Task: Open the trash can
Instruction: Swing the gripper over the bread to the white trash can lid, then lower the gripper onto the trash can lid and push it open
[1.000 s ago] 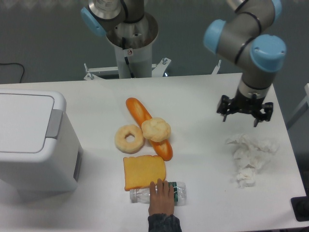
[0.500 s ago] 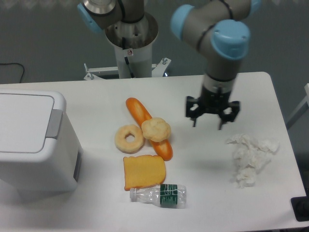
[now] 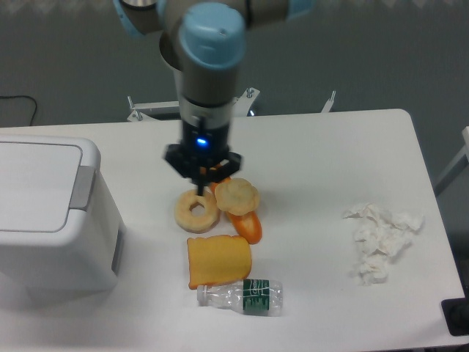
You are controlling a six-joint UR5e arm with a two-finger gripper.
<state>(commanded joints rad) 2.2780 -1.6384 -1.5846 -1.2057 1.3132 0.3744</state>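
The trash can (image 3: 51,213) is a large boxy white bin at the left edge of the table, its flat lid down, with a grey latch strip (image 3: 83,188) on its right rim. My gripper (image 3: 203,171) hangs above the middle of the table, over the baguette and close to the donut, well to the right of the trash can. Its fingers point down and look drawn together, holding nothing.
A donut (image 3: 196,210), a round bun (image 3: 237,196), an orange baguette (image 3: 245,225), a toast slice (image 3: 218,260) and a plastic bottle (image 3: 242,295) lie mid-table. Crumpled white tissue (image 3: 377,238) lies at the right. The robot's base column (image 3: 198,81) stands behind.
My gripper has swept from the right side of the table leftward to above the baguette. A hand that touched the bottle one second ago is gone.
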